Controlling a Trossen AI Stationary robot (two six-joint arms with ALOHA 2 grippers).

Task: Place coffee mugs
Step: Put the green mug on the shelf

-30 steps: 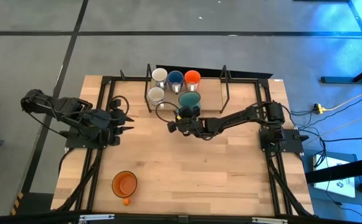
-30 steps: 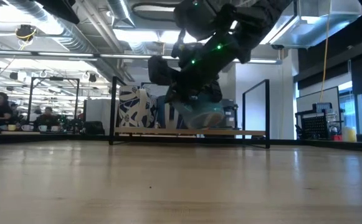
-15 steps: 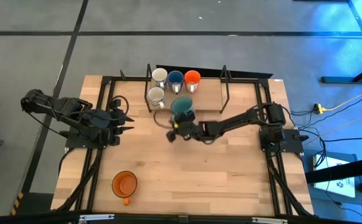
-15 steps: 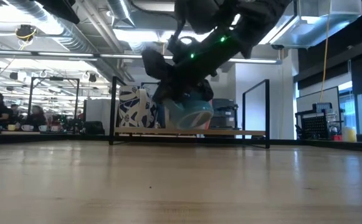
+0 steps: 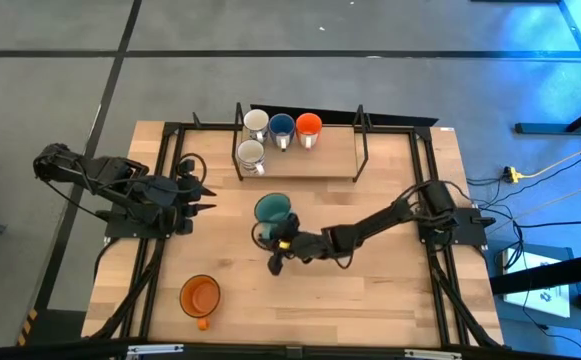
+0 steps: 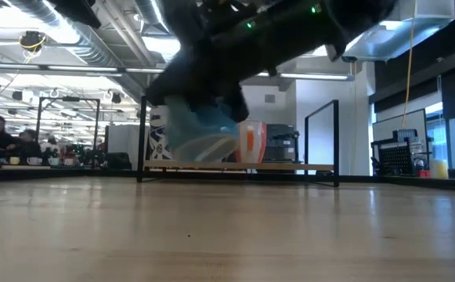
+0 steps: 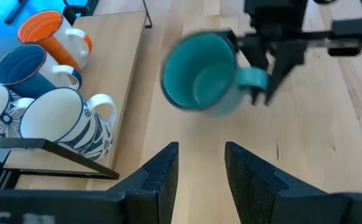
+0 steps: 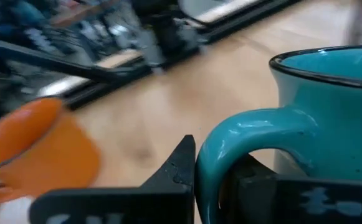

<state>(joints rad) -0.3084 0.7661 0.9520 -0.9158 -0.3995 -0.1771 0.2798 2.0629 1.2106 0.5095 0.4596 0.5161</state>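
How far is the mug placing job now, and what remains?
One orange ceramic mug already stands on the wooden table, away from the rack. In hand: the right gripper holds the teal glazed mug by its handle, above the table's middle. Left: two white patterned mugs, a dark blue mug and another orange mug on the raised shelf. The left gripper waits at the left side.

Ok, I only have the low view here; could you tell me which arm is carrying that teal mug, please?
Observer: The right gripper has the teal mug, pinched by its handle.
Operator: Thanks. Where is the other arm?
Observer: The left gripper hangs open at the table's left side, holding nothing.
Operator: Is any mug out on the bare tabletop?
Observer: Yes, one orange mug stands upright towards the left, at the end away from the rack.
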